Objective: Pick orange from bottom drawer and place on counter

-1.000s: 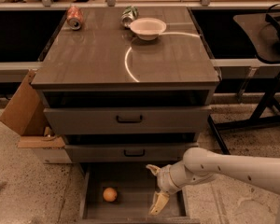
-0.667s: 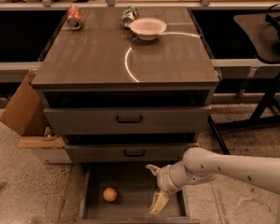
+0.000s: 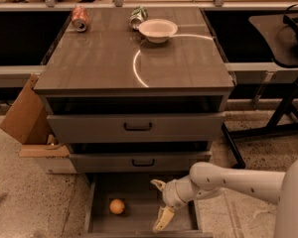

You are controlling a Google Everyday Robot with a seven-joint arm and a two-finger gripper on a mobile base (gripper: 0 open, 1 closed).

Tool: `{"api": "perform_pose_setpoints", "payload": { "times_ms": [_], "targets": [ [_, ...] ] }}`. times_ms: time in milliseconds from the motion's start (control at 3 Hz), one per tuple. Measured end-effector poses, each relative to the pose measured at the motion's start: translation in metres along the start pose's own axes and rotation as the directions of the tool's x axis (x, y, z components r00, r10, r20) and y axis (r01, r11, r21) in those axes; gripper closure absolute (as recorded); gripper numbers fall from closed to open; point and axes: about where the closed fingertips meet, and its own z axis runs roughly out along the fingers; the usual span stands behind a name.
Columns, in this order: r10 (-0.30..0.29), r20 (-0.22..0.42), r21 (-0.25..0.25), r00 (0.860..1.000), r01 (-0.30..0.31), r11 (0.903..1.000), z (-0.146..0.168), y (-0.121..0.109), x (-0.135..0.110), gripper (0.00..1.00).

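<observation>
Glossy wood-grain table (image 3: 104, 68) catches a curved white glare. The orange (image 3: 117, 206) looks smooth on the plain matt floor of the bottom drawer (image 3: 136, 221); the gripper (image 3: 160, 202), smooth pale plastic, hangs spread over that drawer, right of it.

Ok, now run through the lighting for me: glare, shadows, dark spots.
Camera view: a curved white glare arc crosses the glossy counter, starting beside the white bowl; the recesses flanking the counter are near black; the bottom drawer sits in dim shadow, yet the orange reads clearly; the end effector, open, hangs in that drawer right of the orange, apart from it, pale against the dark floor.
</observation>
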Motion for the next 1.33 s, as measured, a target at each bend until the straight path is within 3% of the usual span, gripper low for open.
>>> {"api": "perform_pose_setpoints", "payload": {
  "times_ms": [667,1000,1333],
  "targets": [
    [0.008,0.014,-0.006,1.000,-0.007,1.0000,0.018,-0.008,0.009,0.00],
    [0.004,0.088,0.017,0.996,-0.006,0.9998,0.071,-0.029,0.030,0.00],
    [0.004,0.088,0.017,0.996,-0.006,0.9998,0.071,-0.029,0.030,0.00]
  ]
}}
